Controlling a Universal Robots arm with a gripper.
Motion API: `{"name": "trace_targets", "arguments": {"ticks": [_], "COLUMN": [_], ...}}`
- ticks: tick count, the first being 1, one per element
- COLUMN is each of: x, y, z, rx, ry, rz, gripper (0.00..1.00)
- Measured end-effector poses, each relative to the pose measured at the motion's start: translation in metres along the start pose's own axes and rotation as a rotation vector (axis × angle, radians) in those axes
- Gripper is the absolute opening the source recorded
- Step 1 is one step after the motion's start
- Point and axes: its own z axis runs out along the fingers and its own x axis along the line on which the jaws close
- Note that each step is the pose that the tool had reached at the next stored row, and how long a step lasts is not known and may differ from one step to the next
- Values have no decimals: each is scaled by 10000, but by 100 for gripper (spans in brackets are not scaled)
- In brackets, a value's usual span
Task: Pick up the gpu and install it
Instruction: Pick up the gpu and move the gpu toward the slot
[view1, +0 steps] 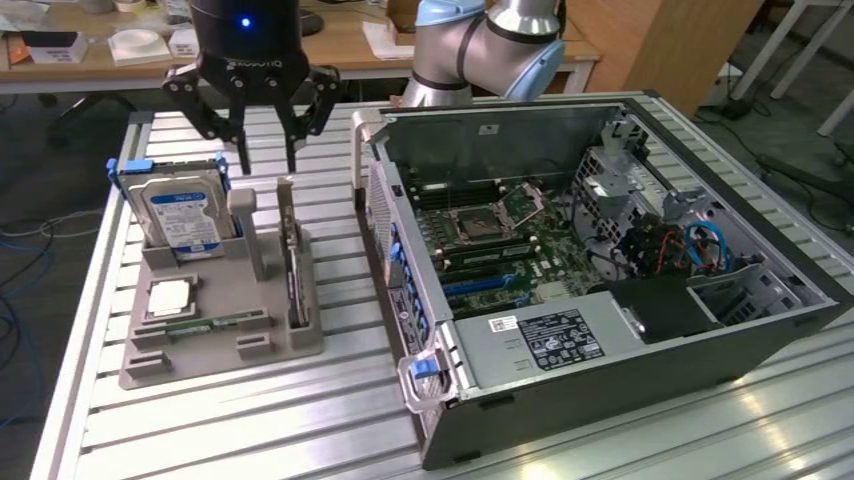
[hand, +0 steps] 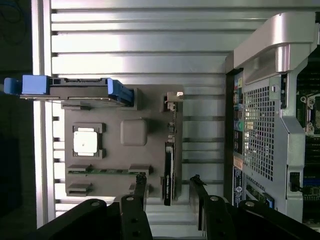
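The open grey metal computer tower (view1: 481, 130) lies on its side at the exterior view's right, with the grey plastic parts tray (view1: 200, 352) at its left. The black gripper (view1: 267, 160) hangs over the tray's far end, jaws spread and empty. Just below it, the thin dark gpu (view1: 294, 270) stands on edge. Its long axis runs near to far, in line with the gap between the fingers.

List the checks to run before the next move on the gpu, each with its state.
1. Gripper open, holding nothing: ok.
2. gpu standing on edge in the grey holder: ok.
3. Gripper centred over the gpu in the wrist view: ok.
4. Hard drive apart from the gpu: ok.
5. Computer case open on top: ok.
6. Motherboard slot free for the card: cannot tell.
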Motion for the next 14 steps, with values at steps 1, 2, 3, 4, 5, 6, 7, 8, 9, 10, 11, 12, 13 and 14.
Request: {"name": "trace_targets", "arguments": {"ticks": [1, 2, 3, 4, 5, 6, 7, 8, 9, 10, 11, 12, 13, 14], "x": [-1, 0, 0, -1, -1, -1, -1, -2, -3, -3, -4, -4, -5, -5], "y": [-1, -1, -1, -1, -1, -1, -2, -2, -3, -4, -4, -5, -6, -7], "z": [5, 7, 8, 11, 13, 18, 32, 49, 67, 85, 104, 121, 141, 159], "rx": [8, 9, 11, 10, 11, 16, 15, 16, 16, 16, 16, 16, 16, 16], "ry": [30, 42, 48, 49, 51, 51, 50, 51, 51, 51, 50, 50, 50, 50], "rz": [-115, -154, -161, -163, -164, -164, -165, -164, -165, -164, -164, -164, -163, -164], "gripper": [47, 47, 47, 47, 47, 47, 47, 47, 47, 47, 47, 47, 47, 47]}}
